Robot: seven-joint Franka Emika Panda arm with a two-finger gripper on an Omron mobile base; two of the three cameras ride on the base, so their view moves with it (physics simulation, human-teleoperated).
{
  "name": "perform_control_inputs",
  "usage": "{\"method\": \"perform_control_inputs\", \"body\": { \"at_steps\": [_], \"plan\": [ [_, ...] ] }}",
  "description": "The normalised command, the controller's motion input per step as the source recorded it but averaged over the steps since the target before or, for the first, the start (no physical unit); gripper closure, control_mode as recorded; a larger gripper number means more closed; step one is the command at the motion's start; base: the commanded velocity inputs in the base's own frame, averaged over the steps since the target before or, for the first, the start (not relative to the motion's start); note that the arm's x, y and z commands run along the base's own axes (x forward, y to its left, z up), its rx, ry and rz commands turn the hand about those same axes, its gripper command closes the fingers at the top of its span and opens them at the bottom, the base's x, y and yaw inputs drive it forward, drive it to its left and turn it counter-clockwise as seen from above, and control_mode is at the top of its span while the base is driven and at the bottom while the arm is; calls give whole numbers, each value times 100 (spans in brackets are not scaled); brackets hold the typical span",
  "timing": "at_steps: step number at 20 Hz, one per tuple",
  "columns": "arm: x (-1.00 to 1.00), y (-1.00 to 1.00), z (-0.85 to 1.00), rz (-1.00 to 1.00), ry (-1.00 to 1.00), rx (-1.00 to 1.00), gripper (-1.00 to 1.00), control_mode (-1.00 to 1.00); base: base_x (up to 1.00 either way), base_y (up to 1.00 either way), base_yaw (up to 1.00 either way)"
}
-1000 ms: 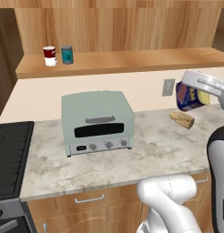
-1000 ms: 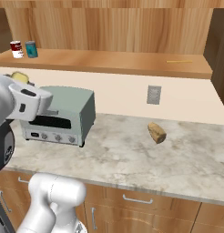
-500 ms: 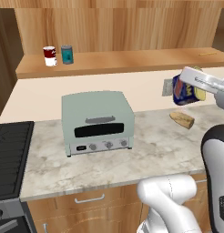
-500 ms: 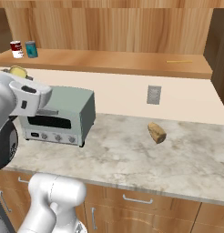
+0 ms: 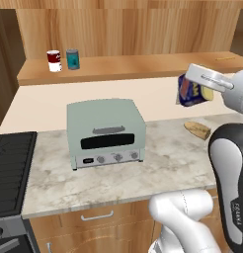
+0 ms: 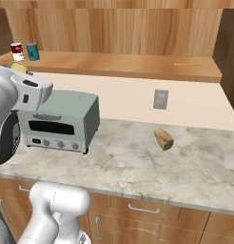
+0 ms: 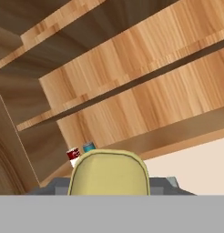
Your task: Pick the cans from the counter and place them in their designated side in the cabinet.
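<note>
a yellow can top (image 7: 109,173) sits large and close at the bottom of the hand view. beyond it, far off on the wooden cabinet shelf (image 7: 177,132), a red-and-white can (image 7: 73,156) stands just beside a teal can (image 7: 89,147) (the view is tilted).

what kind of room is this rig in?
A simulated home kitchen, most likely: a mint-green toaster oven on a marbled counter, a black stove top beside it, and wooden drawers underneath.
</note>
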Motion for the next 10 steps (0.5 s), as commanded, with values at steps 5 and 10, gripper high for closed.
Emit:
{"method": "perform_control_inputs", "body": {
  "at_steps": [5,10],
  "plan": [
    [23,14,9,2,2,-2,100,-100,0,0,0],
    [24,11,7,2,5,-3,100,-100,0,0,0]
  ]
}}
